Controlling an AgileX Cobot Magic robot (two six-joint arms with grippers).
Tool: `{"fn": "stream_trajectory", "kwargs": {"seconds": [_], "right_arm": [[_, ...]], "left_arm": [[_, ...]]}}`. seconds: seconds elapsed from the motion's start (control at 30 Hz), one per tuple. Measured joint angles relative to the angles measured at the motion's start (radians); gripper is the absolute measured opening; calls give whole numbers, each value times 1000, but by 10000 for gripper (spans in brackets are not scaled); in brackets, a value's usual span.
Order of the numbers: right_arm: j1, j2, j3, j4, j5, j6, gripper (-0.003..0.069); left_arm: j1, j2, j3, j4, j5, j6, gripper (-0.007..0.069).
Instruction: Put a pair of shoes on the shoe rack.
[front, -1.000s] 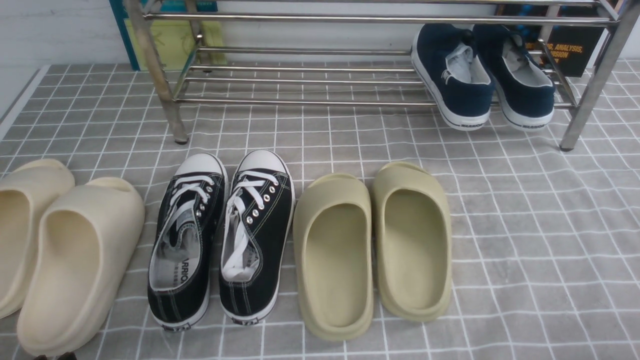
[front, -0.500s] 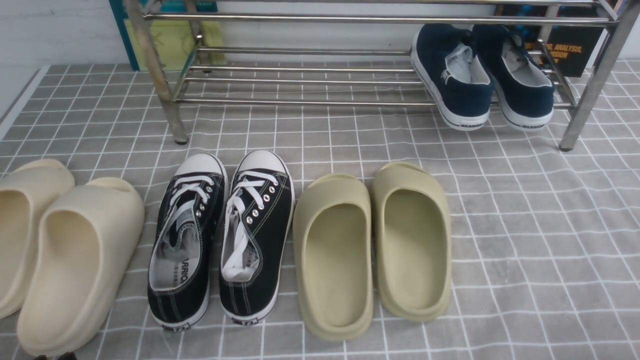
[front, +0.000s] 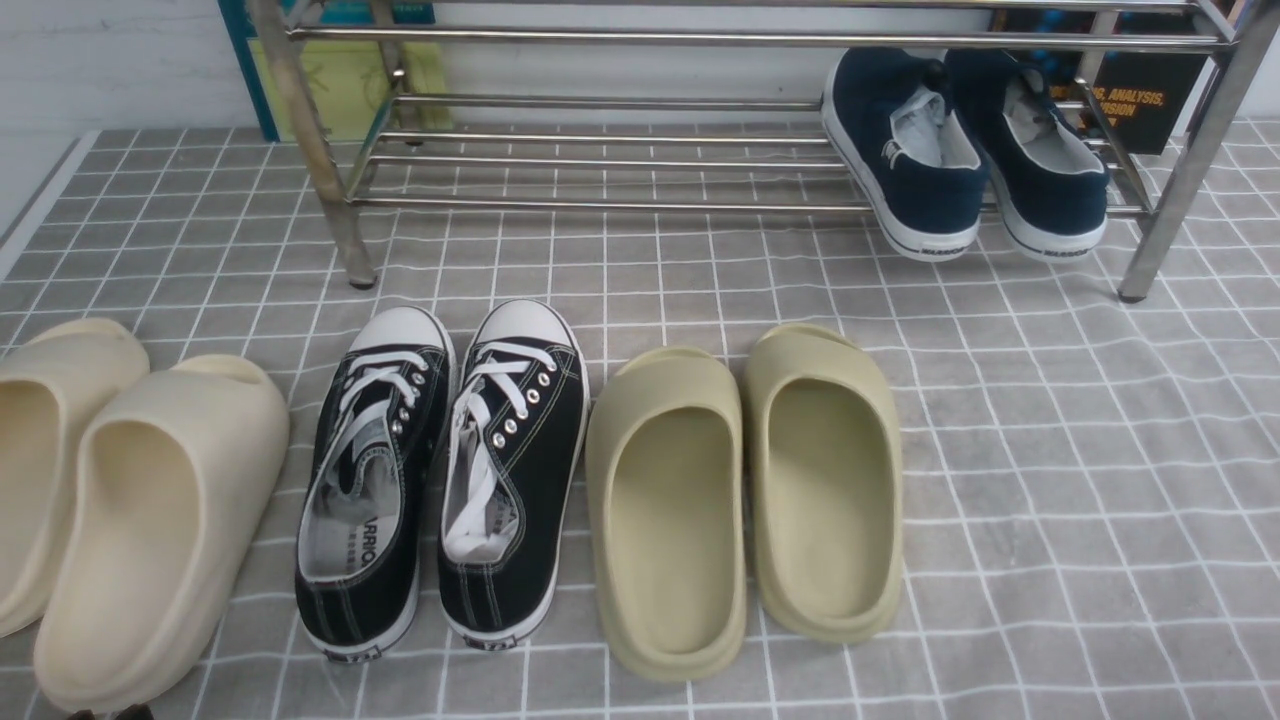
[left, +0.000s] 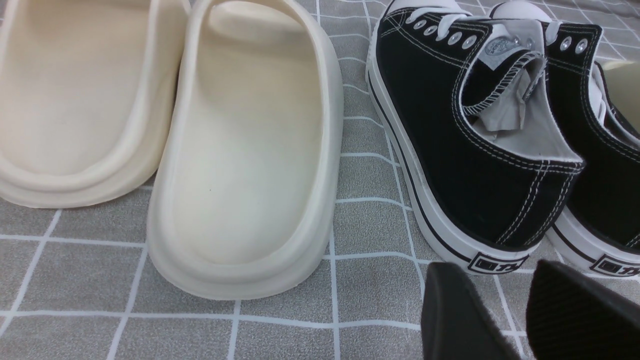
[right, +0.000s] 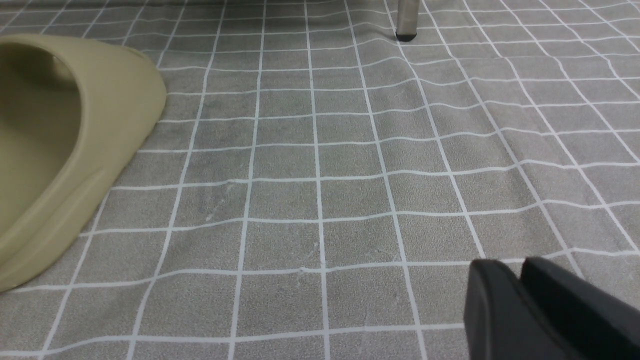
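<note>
The two navy-blue slip-on shoes, one (front: 915, 160) and the other (front: 1045, 165), rest side by side on the lower bars of the silver shoe rack (front: 620, 40) at its right end, heels hanging over the front bar. Only the tips of my left gripper show in the front view. In the left wrist view my left gripper (left: 500, 285) is open and empty, just behind the heel of a black lace-up sneaker (left: 470, 140). In the right wrist view my right gripper (right: 517, 272) is slightly open and empty, low over bare grey tiled cloth.
On the grey checked cloth in front of the rack lie cream slides (front: 150, 510), black lace-up sneakers (front: 450, 470) and olive slides (front: 750, 490). A rack leg (right: 406, 20) stands ahead of the right gripper. A teal board (front: 330, 70) and a dark box (front: 1150, 100) lean behind the rack.
</note>
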Motion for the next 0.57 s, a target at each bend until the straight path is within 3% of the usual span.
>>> {"fn": "stream_trajectory", "kwargs": {"seconds": [0.57], "right_arm": [[0,0,0,0,0,0,129]], "left_arm": [[0,0,0,0,0,0,239]]}}
